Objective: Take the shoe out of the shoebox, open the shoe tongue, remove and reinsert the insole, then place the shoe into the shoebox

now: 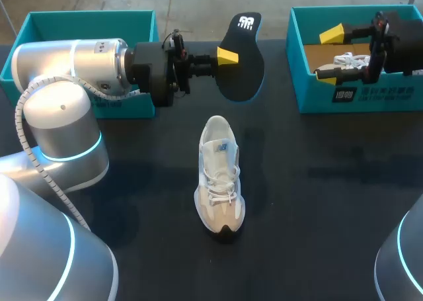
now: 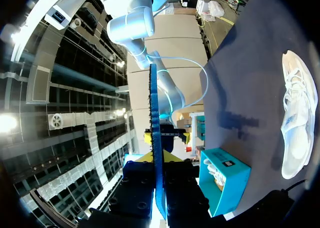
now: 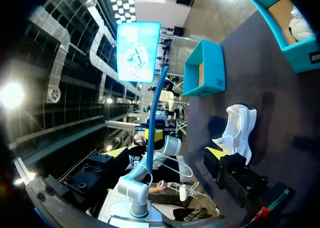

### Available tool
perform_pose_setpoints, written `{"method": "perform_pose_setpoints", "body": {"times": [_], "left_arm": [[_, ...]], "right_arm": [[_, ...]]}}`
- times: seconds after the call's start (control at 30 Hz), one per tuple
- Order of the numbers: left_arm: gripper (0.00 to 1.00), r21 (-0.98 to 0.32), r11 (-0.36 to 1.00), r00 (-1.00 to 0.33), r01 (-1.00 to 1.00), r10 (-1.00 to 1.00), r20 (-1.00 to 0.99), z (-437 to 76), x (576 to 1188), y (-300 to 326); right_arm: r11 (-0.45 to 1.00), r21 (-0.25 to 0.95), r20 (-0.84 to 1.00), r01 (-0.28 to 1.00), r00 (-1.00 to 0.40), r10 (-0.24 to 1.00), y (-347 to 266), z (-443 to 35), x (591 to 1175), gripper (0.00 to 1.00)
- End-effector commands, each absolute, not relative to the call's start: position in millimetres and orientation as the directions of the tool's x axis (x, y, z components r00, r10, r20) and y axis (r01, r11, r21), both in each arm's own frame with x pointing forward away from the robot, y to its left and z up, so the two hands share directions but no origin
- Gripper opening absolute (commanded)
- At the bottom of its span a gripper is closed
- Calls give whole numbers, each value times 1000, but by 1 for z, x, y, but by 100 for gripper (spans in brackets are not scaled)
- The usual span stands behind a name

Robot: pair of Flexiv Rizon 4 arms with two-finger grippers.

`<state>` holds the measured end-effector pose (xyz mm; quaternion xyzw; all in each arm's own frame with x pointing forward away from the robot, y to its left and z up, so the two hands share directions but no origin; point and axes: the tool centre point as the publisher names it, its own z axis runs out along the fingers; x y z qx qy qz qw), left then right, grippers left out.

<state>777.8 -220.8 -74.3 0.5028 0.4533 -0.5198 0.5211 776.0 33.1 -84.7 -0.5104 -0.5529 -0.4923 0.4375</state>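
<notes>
Clearly, the left gripper (image 1: pixel 228 56) is clenched on the black insole (image 1: pixel 246 73); its far finger is hidden behind the sole. From that wrist, only the insole's thin blue edge shows between the jaws. The white shoe (image 1: pixel 219 175) lies on the table (image 1: pixel 317 202), well apart from both grippers. The right gripper (image 1: pixel 330 55) hangs released over the shoebox (image 1: pixel 360 101), partly covering a second shoe (image 1: pixel 351 60).

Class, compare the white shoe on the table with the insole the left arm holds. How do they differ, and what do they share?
The shoe is mostly white; the insole is dark with a white mark. The shoe rests on the table; the insole is held aloft, clamped in the left pincer. The shoe is bulky and laced; the insole is a thin sheet. Both share a long foot-shaped outline.
</notes>
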Motion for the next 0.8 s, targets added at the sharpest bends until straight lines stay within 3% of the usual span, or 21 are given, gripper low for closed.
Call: {"method": "perform_pose_setpoints", "body": {"times": [0.03, 0.27, 0.4, 0.47, 0.67, 0.8], "left_arm": [[0, 7, -59, 3, 998, -65, -998, -72, 776, -223], [0, -286, -116, -284, 951, 37, -958, -63, 766, -221], [0, -518, -91, -513, 850, 73, -855, -60, 765, -216], [0, -566, -77, -561, 821, 82, -824, -59, 762, -212], [0, -770, -81, -763, 633, 103, -638, -55, 750, -206], [0, -921, -63, -912, 385, 128, -390, -51, 742, -204]], "right_arm": [[-6, 97, 986, 995, -95, 135, 34, -85, 776, 100], [-6, 97, 986, 995, -95, 135, 34, -85, 776, 100], [-6, 97, 986, 995, -95, 135, 34, -85, 776, 100], [-6, 97, 986, 995, -95, 135, 34, -85, 776, 100], [-6, 97, 986, 995, -95, 135, 34, -85, 776, 100], [-6, 97, 986, 995, -95, 135, 34, -85, 776, 100]]}}
